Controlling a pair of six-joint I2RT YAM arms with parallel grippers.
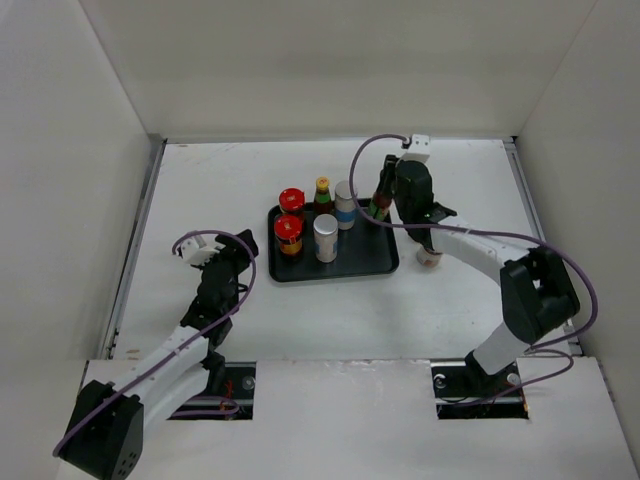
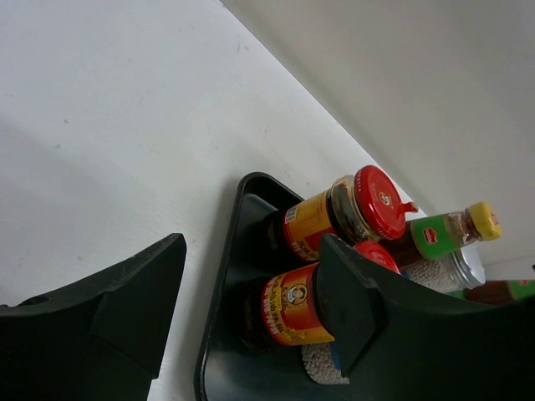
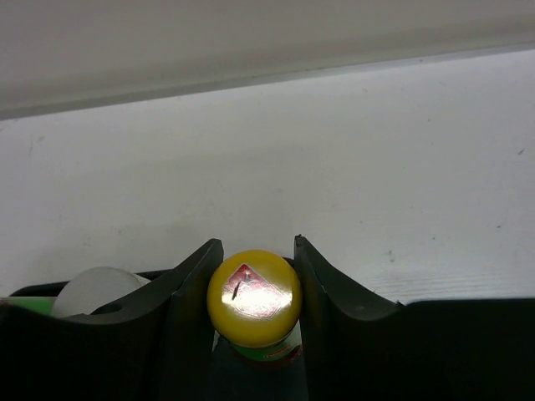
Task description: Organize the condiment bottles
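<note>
A black tray (image 1: 375, 262) holds two red-lidded jars (image 1: 291, 198) (image 1: 289, 229), a yellow-capped green-necked bottle (image 1: 322, 190) and two white cylinders (image 1: 345, 205) (image 1: 326, 238). My right gripper (image 1: 386, 200) is shut on a second slim dark bottle (image 1: 379, 208) at the tray's back right corner. In the right wrist view its yellow cap (image 3: 253, 296) sits gripped between the fingers (image 3: 191, 292). My left gripper (image 1: 226, 254) is open and empty, left of the tray. The left wrist view shows the jars (image 2: 334, 215) (image 2: 288, 307) between its fingers (image 2: 134, 292).
A pale-lidded jar (image 1: 429, 260) stands on the table right of the tray, partly under my right arm. White walls enclose the table at the back and both sides. A white cylinder's top (image 3: 96, 290) shows left of my right fingers.
</note>
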